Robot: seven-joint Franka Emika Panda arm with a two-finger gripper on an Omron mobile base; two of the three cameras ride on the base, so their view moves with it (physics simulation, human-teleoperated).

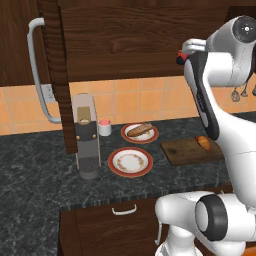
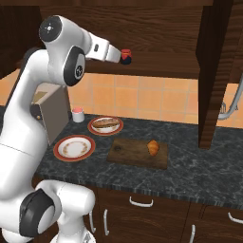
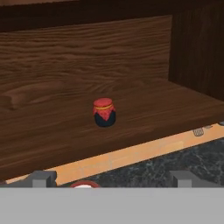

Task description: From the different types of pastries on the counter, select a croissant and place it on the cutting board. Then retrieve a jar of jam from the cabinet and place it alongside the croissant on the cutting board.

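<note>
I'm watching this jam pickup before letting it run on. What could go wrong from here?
1. The jar of jam is small and stands alone on the cabinet shelf; a slightly off approach by the gripper could knock it over or push it deeper.
2. The croissant lies at one end of the cutting board; setting the jar down too near could nudge it off.

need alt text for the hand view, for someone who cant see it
A small dark jar of jam with a red lid stands upright, alone, on the brown wooden shelf of the cabinet, straight ahead of the gripper, whose two fingertips sit wide apart at the bottom. Below the shelf edge run orange tiles and the dark speckled counter.
</note>
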